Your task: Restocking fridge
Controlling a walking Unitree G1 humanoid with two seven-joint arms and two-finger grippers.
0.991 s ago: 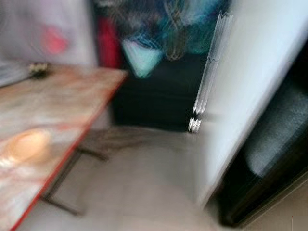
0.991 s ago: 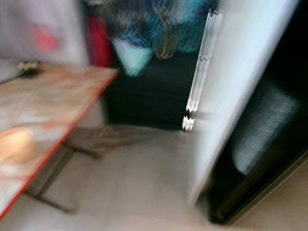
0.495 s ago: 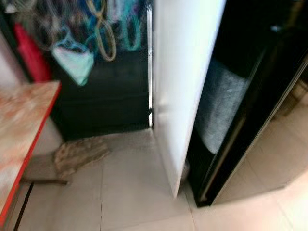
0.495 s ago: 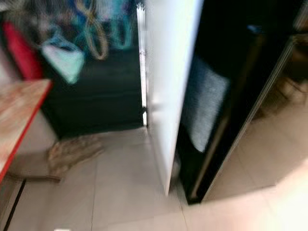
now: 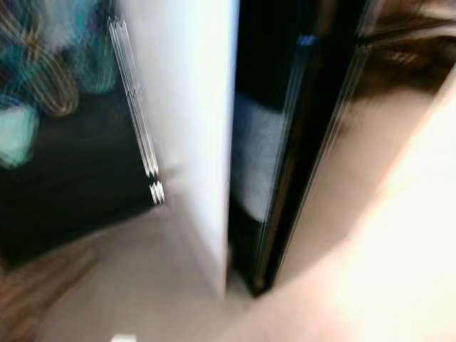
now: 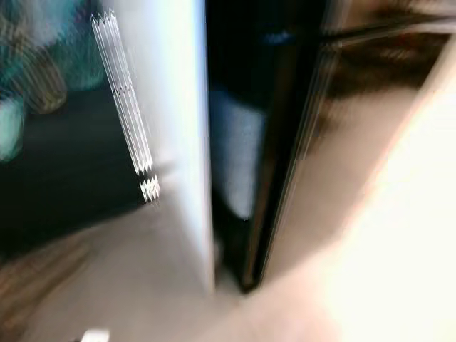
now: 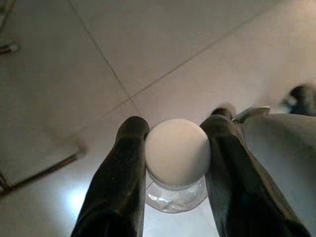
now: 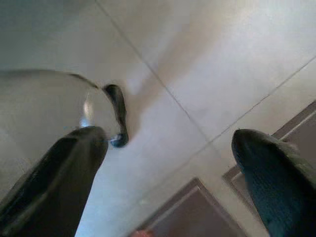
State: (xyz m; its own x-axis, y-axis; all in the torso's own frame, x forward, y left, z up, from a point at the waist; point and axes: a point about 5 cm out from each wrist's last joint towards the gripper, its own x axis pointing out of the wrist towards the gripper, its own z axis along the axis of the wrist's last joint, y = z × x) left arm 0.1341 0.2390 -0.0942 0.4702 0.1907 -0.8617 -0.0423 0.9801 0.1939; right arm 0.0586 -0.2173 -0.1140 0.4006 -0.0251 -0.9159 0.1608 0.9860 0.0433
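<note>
From the head camera I see a very blurred picture. A white panel stands edge toward me, with a bright strip (image 5: 139, 135) on its left side. To the right of the panel is a tall, glossy black piece, and low in it there is a pale grey patch (image 5: 255, 164) that I cannot identify. The pale tiled floor (image 5: 370, 235) lies in front and to the right, very bright there. On the far left, behind the panel, I see dark furniture (image 5: 64, 178) with blurred teal and yellow things (image 5: 35, 78) hanging above it; I cannot tell what they are.

In the left wrist view, the left gripper (image 7: 177, 148) holds a clear plastic bottle (image 7: 175, 195) by the neck. Its white ribbed cap (image 7: 177, 153) sits between the two black fingers (image 7: 121, 182), which touch it on both sides. The cap faces the camera, so the long axis of the bottle runs away from the wrist, toward the tiled floor (image 7: 148, 49) under it. The body of the bottle is mostly hidden behind the cap.

In the right wrist view, the right gripper (image 8: 168, 143) has its two black fingers (image 8: 64, 173) wide apart with nothing between them. Under it is the floor, and beside one finger I see a grey rounded part of the robot (image 8: 44, 113).
</note>
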